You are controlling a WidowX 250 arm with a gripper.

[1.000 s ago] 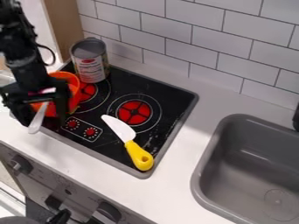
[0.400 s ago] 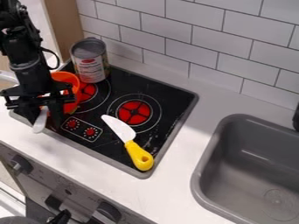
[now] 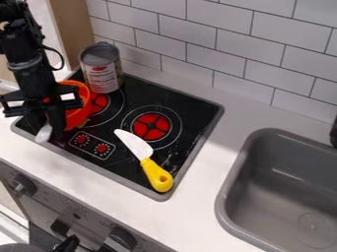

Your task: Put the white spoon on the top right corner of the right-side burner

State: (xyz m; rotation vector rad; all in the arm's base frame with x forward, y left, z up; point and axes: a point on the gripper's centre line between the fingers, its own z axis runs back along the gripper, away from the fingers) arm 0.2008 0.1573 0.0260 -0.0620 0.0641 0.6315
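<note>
My gripper [image 3: 46, 123] hangs at the left end of the stove, in front of an orange pot. It is shut on the white spoon [image 3: 44, 133], whose rounded pale end sticks out below, over the stove's front left edge. Most of the rest of the spoon is hidden behind the gripper. To the right of the control dials lies the right-side burner [image 3: 151, 126], a red disc with white rings around it.
The orange pot [image 3: 80, 112] stands close on the gripper's right, and a tin can [image 3: 101, 69] behind it. A knife with a yellow handle [image 3: 156, 175] lies with its blade tip beside the right burner. A grey sink [image 3: 231, 172] is at the right.
The two sides of my gripper have drawn closer together around the spoon. The spoon's visible end has shifted slightly up and to the right, and less of its length shows.
</note>
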